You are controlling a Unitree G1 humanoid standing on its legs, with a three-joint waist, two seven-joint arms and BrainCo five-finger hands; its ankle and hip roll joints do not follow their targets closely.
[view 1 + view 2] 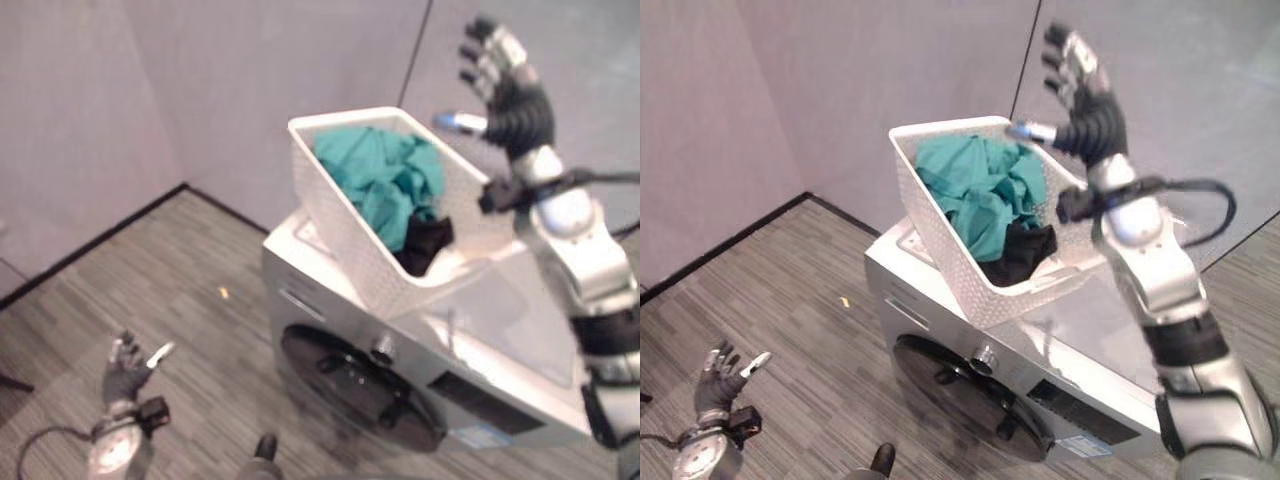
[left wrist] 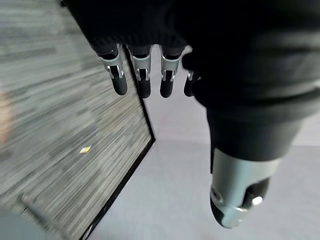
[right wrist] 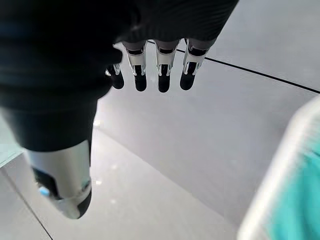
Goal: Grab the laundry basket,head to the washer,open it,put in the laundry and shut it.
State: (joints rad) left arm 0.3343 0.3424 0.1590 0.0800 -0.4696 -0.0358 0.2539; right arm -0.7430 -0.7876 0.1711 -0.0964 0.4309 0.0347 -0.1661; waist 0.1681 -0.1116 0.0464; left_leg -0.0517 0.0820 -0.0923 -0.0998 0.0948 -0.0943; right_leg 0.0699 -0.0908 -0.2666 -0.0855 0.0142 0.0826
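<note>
Right hand (image 1: 500, 75) is up, fingers spread, released, just beside the white laundry basket (image 1: 350, 245) of teal laundry (image 1: 385, 175) tilted on the washer (image 1: 500, 330) top's left corner. Left hand (image 1: 125, 372) hangs low, open.

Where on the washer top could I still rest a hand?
Bare lid on the washer, between the laundry basket and the right-hand edge. The basket crowds the rest. The right hand is raised and open; the left hand hangs open in the air.

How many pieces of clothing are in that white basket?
2 that I can see: a teal garment bunched across the top of the basket, and a black one below it at the lower end. More may be hidden underneath.
</note>
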